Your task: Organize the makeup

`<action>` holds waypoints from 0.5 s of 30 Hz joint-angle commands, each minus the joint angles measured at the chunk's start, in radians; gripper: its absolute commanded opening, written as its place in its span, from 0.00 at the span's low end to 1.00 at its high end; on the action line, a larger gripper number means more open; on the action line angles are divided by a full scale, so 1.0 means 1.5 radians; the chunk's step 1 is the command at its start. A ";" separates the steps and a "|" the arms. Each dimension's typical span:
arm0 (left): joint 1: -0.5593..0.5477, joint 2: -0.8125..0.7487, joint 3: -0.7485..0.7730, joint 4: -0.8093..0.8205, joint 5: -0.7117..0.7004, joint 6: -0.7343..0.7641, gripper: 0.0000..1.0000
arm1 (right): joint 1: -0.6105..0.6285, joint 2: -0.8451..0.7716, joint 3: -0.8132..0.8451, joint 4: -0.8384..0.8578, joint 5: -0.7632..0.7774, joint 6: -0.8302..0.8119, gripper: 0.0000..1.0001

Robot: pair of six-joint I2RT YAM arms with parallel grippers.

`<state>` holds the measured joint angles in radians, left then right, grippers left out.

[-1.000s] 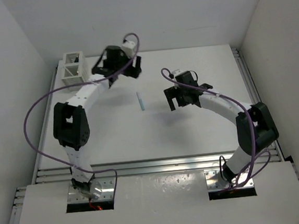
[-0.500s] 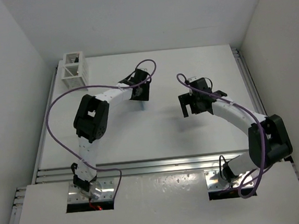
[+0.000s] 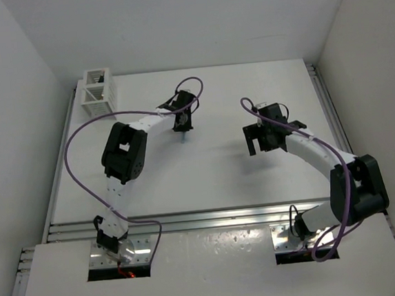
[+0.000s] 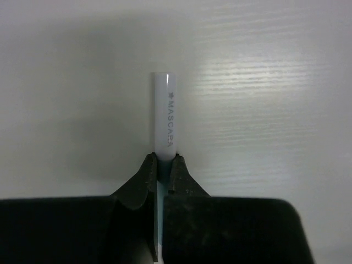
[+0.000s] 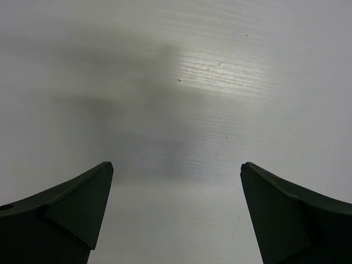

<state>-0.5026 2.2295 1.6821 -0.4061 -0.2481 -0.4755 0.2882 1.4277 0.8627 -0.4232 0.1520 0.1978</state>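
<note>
Our left arm (image 3: 147,122) has swung from the white slatted box (image 3: 97,94) to the middle of the bench (image 3: 221,177). We see the left end effector (image 4: 163,161) clamped on the slim pale-blue plastic mascara stick (image 4: 164,118), which lies flat, ready for lifting. Our right end effector (image 5: 176,181) gapes wide, empty.

The slim pale blue plastic mascara tube (image 4: 164,118) looks smooth and glossy, and the black fingers (image 4: 144,181) of the left gripper (image 4: 163,163) clamped on it seem to be matt plastic, a little grainy. The white table top (image 4: 264,82) shows a fine wood-like grain with a soft sheen. The right gripper (image 5: 177,165) has dull, smooth black fingers (image 5: 71,212), and the long rail (image 3: 210,218) at the table's near edge looks like brushed metal.
</note>
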 commanded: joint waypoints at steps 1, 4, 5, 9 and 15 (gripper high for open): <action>0.059 0.015 0.057 -0.040 0.019 0.040 0.00 | -0.009 0.000 0.021 0.028 -0.015 -0.013 1.00; 0.104 0.001 0.122 -0.048 0.053 0.080 0.00 | -0.009 0.019 0.034 0.046 -0.029 -0.014 1.00; 0.120 0.001 0.150 -0.048 0.064 0.099 0.00 | -0.010 0.023 0.040 0.049 -0.032 -0.013 1.00; 0.197 -0.021 0.275 0.034 0.093 0.227 0.00 | -0.009 0.055 0.072 0.105 -0.073 0.001 1.00; 0.338 -0.099 0.159 0.517 0.197 0.389 0.00 | 0.002 0.128 0.130 0.155 -0.130 0.020 1.00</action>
<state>-0.0750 2.1582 1.9766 -0.0536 -0.0666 -0.0643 0.2787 1.5902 0.9886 -0.2794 0.0174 0.1982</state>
